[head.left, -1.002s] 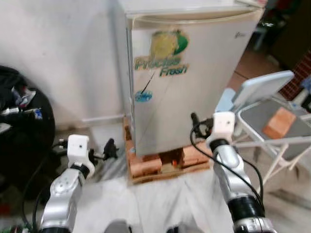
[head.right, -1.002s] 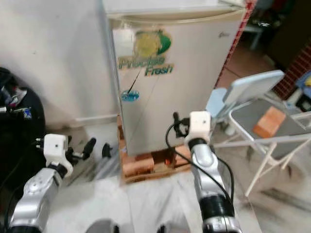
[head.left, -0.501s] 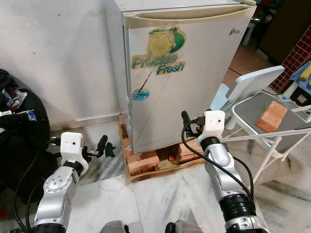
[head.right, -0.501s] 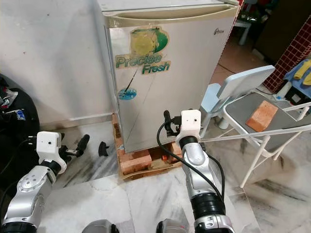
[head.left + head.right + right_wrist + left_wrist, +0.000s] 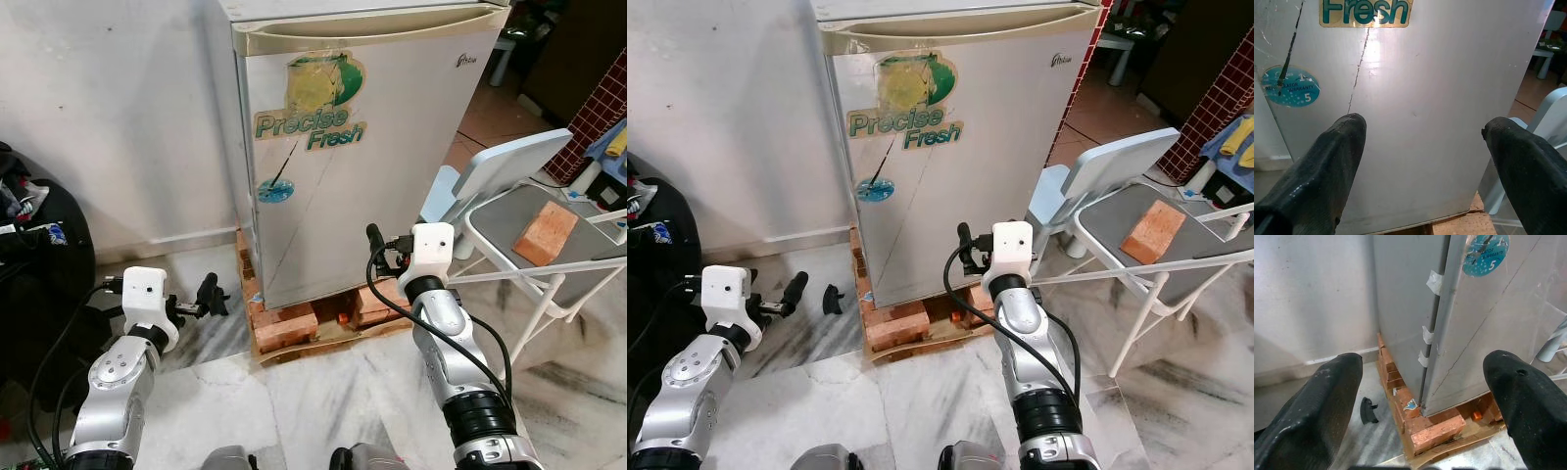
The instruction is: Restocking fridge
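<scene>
- The fridge (image 5: 353, 147) is standing shut at 12 o'clock, its door facing the robot, a "Precise Fresh" sticker (image 5: 312, 103) showing on the upper door.
- The fridge is resting on bricks (image 5: 286, 325) over a board on the floor (image 5: 294, 392).
- The left gripper (image 5: 1420, 396) is hanging low at 10 o'clock, jaws spread wide and empty, pointing at the fridge's hinge-side corner and the bricks below it.
- The right gripper (image 5: 1422, 166) is hovering at 1 o'clock, near the lower door, jaws wide apart and holding nothing; contact with the door is not showing.
- A small black piece (image 5: 1368, 410) is lying on the floor beside the bricks.
- A folding chair (image 5: 529, 225) is standing at 2 o'clock, a loose brick (image 5: 547, 233) sitting on its seat.
- A black bag (image 5: 34, 264) is lying at 9 o'clock against the wall (image 5: 108, 108).
</scene>
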### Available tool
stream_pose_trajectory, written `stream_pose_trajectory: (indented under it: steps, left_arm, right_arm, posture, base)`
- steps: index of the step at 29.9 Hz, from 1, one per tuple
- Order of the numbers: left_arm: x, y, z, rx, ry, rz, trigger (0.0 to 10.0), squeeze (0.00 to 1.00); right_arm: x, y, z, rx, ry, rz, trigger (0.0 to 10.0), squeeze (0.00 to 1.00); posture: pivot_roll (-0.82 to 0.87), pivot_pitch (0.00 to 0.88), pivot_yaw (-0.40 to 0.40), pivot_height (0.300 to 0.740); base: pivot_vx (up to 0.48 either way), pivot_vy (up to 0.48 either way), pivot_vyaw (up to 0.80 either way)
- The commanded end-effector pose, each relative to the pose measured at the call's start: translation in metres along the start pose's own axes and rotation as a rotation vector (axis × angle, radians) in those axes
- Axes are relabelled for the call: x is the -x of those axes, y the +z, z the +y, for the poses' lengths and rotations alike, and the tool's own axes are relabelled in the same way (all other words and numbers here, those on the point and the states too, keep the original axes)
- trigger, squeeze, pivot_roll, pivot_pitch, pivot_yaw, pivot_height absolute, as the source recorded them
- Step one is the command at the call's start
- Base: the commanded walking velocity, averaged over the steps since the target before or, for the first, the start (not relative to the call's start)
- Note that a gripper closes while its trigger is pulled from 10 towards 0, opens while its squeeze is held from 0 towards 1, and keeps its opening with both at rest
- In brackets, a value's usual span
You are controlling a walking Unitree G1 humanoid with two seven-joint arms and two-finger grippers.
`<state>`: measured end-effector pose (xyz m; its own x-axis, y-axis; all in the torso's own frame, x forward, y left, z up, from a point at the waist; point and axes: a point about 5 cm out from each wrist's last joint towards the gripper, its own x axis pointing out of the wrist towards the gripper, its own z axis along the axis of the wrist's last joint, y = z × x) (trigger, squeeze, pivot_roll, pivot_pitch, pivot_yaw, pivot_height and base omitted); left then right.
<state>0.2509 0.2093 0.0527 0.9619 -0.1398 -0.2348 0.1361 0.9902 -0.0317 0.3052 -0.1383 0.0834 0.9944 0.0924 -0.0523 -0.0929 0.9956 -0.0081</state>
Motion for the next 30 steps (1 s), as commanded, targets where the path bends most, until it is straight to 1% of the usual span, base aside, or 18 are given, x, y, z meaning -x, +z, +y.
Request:
stream_pose_trajectory:
  steps: [1,21,25,30]
  left_arm:
    - [0.0002,-0.0010,0.0020,-0.006,0.005,0.006,10.0,0.00]
    - [-0.0017,0.0003,0.0014,-0.007,0.013,-0.008,10.0,0.00]
    - [-0.0016,-0.0001,0.0009,-0.003,0.010,-0.007,10.0,0.00]
    - [-0.0015,0.0001,-0.0018,0.004,-0.021,-0.009,10.0,0.00]
  right_arm:
    - [-0.0008,0.0036,-0.0018,0.003,-0.002,-0.009,10.0,0.00]
    - [-0.0034,0.0046,-0.0026,0.009,0.000,-0.003,10.0,0.00]
    - [-0.0030,0.0038,-0.0021,0.011,0.001,0.001,10.0,0.00]
    - [-0.0030,0.0029,-0.0023,0.012,0.000,0.008,10.0,0.00]
  posture:
    - [0.11,0.024,-0.029,0.740]
    - [0.11,0.018,-0.035,0.740]
    - [0.11,0.018,-0.035,0.740]
    - [0.11,0.020,-0.034,0.740]
  base:
    - [0.000,0.000,0.00]
    - [0.000,0.000,0.00]
    - [0.000,0.000,-0.55]
    - [0.000,0.000,-0.80]
